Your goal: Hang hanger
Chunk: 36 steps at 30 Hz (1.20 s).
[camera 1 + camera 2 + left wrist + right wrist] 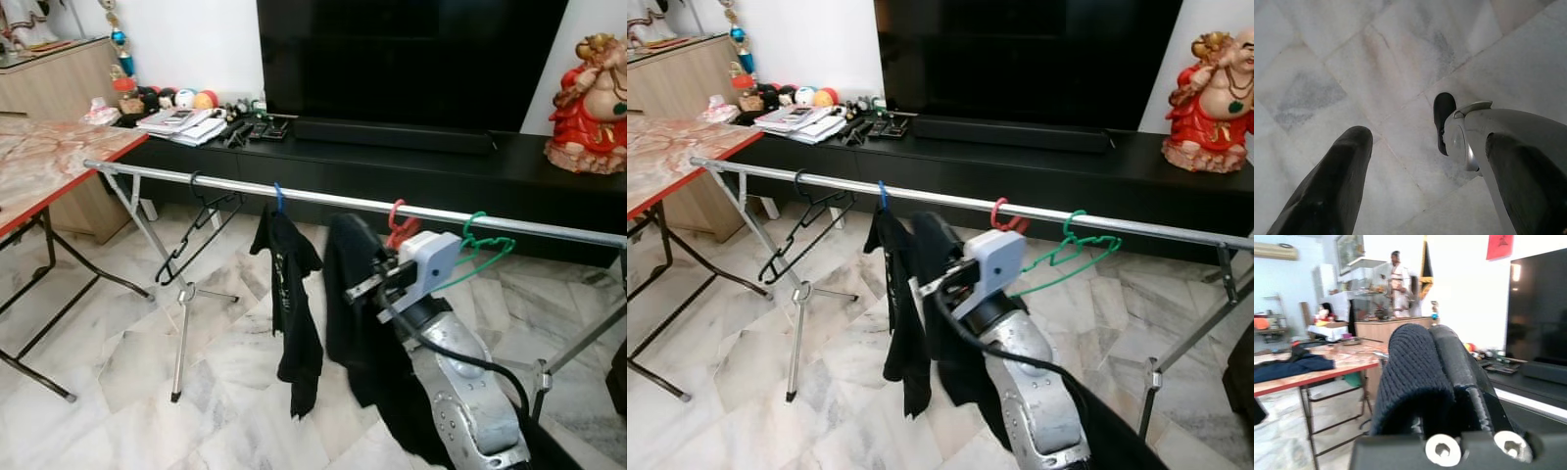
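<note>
1. Hanger (400, 227), red plastic, hooks over the metal rail (323, 199) at centre frame, carrying nothing.
2. Right gripper (1449, 382) is raised just below the rail at lower centre, its fingers closed on a fold of ribbed black cloth.
3. Green hanger (480, 250) of thin wire hangs right of it; blue hanger (278, 199) with a black shirt (292, 304) and a bare black hanger (196, 230) hang to the left.
4. Left gripper (1400, 142) points at the marble floor (1352, 58), fingers apart, holding nothing.
5. No writing is legible.
</note>
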Available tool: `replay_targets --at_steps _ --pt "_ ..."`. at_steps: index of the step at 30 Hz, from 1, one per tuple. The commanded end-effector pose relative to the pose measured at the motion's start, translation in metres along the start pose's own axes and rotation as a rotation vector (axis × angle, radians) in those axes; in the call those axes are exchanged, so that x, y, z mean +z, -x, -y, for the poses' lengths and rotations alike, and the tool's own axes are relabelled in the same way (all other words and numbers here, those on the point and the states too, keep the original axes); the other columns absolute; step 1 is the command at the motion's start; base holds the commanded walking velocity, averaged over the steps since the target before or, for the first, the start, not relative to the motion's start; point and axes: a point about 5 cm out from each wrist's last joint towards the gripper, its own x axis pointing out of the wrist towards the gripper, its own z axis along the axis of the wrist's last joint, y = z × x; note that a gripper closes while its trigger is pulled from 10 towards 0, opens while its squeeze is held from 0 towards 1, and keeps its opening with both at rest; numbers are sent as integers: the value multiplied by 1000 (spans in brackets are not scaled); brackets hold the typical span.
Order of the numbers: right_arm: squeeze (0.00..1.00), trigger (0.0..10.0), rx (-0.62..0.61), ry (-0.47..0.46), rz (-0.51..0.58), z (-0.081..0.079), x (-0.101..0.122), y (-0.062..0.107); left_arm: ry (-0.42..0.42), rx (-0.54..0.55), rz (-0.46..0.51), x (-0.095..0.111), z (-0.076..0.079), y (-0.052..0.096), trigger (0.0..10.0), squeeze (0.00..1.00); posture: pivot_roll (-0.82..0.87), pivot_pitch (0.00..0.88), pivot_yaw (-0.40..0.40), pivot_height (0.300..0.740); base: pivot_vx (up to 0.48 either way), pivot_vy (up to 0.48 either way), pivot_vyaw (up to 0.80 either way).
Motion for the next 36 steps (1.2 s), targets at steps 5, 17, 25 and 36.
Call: replay_targets --at_steps 5,17,25,36 --pt "0 10000 17 -45 -66 2 -14 14 -1 4 -20 -5 -2 1 10000 0 36 26 17 740 0 0 0" --pt "0 10000 -78 -128 -163 20 -39 51 -8 6 -15 -3 -4 1 10000 0 42 40 20 740 0 0 0" --pt "0 10000 -102 -181 -276 25 -65 82 -8 19 -4 -2 -4 1 10000 0 42 36 16 740 0 0 0" --pt "0 10000 -315 -273 -447 37 -119 114 11 48 53 -1 -2 2 10000 0 43 0 18 740 0 0 0"
